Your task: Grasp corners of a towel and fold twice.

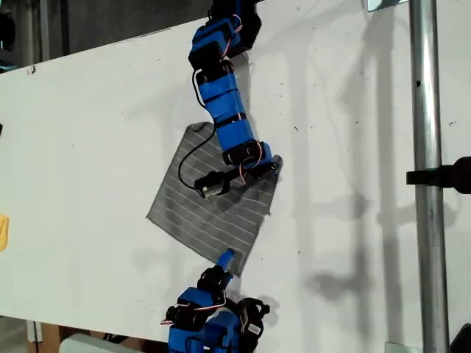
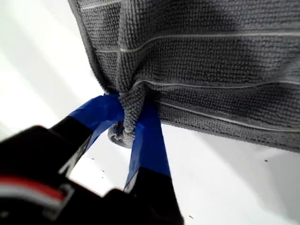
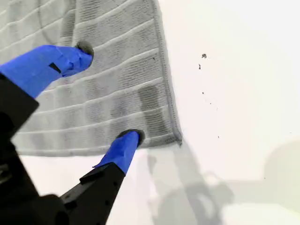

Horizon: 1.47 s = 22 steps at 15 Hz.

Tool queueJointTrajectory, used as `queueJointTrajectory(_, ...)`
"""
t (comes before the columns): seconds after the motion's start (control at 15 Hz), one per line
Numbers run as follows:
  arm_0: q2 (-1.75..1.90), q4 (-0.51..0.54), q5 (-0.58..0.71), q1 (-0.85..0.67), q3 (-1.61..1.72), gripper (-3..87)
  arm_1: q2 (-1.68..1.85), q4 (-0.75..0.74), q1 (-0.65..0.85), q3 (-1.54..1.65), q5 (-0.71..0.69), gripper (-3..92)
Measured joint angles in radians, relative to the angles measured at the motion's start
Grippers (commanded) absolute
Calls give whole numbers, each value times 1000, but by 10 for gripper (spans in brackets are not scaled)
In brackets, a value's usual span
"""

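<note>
Towel point(image 1: 210, 202): grey ribbed cloth, pale stripes, lying flat on our white table point(image 1: 88, 147).
My first gripper point(image 2: 129, 119): we are pinching one bunched corner point(image 2: 125, 133).
My second gripper point(image 3: 110, 96): spread wide, tips pressing cloth.

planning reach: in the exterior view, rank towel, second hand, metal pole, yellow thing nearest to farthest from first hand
1. towel: its lower corner pinched in my first hand.
2. my second hand: higher in that view, open on the towel.
3. metal pole at the exterior view's right and yellow thing at its left edge: the pole is nearer.
</note>
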Motion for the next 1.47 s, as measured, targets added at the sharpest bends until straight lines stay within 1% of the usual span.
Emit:
queueJointTrajectory(0.07, -57, -43, -8, -8, 14, 291, 2, 0, 0, 0, 0, -3)
queueJointTrajectory(0.13, -112, -55, -15, -15, 18, 287, 2, 0, 0, 0, 0, -3)
queueJointTrajectory(0.2, -161, -92, -21, -25, 20, 285, 2, 0, 0, 0, 0, -3)
queueJointTrajectory(0.4, -250, -126, -18, -75, 41, 275, 2, 0, 0, 2, 0, -3)
queueJointTrajectory(0.53, -314, -184, -18, -81, 46, 261, 3, 0, 0, 2, 0, -3)
queueJointTrajectory(0.6, -360, -209, -29, -78, 44, 230, 3, 0, 0, 2, 0, -3)
queueJointTrajectory(0.67, -400, -227, -25, -63, 29, 179, 3, 0, 0, 2, 0, -3)
queueJointTrajectory(0.73, -428, -255, -32, -43, 8, 72, 3, 0, 0, 2, 0, -3)
queueJointTrajectory(0.8, -451, -279, -37, -29, -11, 6, 3, 0, 0, 2, 0, -3)
queueJointTrajectory(0.87, -466, -308, -34, -15, -21, -4, 3, 0, 0, 2, 0, -3)
queueJointTrajectory(1.07, -459, -345, -75, 32, -29, -5, 11, 8, 0, 6, 0, -3)
queueJointTrajectory(1.2, -408, -333, -91, 75, -31, -5, 29, 17, 0, 25, 0, -3)
queueJointTrajectory(1.27, -403, -301, -106, 103, -61, -6, 35, 31, -3, 29, 0, -3)
queueJointTrajectory(1.33, -403, -230, -130, 123, -121, -6, 41, 46, -9, 32, 0, -3)
queueJointTrajectory(1.47, -403, -146, -169, 187, -232, -6, 63, 91, -44, 43, 17, -3)
